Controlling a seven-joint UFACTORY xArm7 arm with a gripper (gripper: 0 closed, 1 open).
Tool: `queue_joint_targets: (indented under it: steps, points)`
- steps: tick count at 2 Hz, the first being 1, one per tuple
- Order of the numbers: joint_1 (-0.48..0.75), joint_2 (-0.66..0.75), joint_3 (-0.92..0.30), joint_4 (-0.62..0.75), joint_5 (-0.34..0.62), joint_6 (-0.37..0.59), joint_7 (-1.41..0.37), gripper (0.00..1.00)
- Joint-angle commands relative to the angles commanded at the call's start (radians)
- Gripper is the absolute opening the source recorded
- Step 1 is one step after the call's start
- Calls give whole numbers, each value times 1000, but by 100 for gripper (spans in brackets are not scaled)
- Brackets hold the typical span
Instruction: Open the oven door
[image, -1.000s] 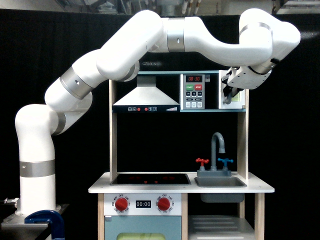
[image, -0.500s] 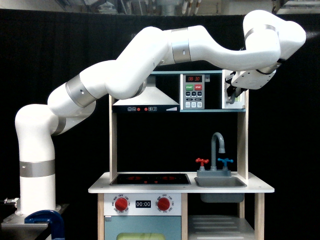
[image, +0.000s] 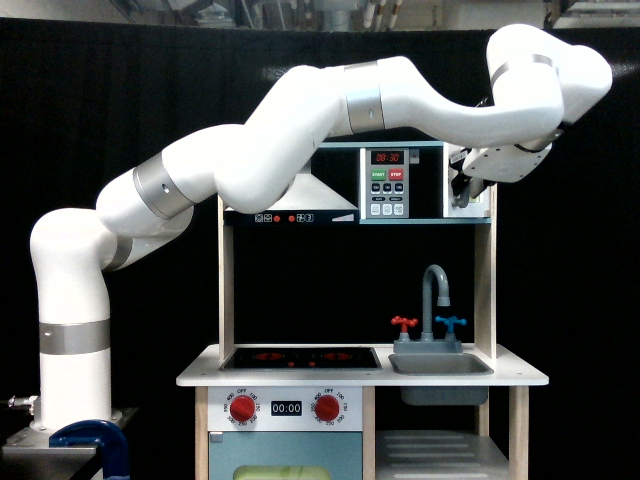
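A large white xArm7 robot arm (image: 300, 130) rises from a base at the exterior view's left and reaches in a long arc over a wooden toy kitchen (image: 360, 300) set against a black backdrop. The kitchen has a white worktop (image: 200, 378) carrying a black hob (image: 300, 357) and a grey sink (image: 440, 365) with a grey tap (image: 436, 290); below sit two red knobs, and above hang a white extractor hood (image: 290, 195) and a toy microwave with a grey button panel (image: 388, 183). The oven door (image: 482, 200), small and white, sits on the upper shelf at the exterior view's right, beside that panel, and appears swung partly out, though the wrist hides most of it. The gripper (image: 462, 188) hangs right at the door's edge; the jaws look dark and close to the handle, but whether they are spread or pinching it cannot be told at this size. The door is probably light painted wood or plastic, stiff, on a small hinge that turns easily, so a gentle pull should do. The vertical bar handle, mostly hidden here, is the sensible place to hold, pulling along the door's arc to avoid tipping the light toy.
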Motion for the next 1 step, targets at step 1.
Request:
queue_joint_targets:
  steps: [1]
  points:
    - [-30, -131, -6, -233, -22, -50, -96, 100]
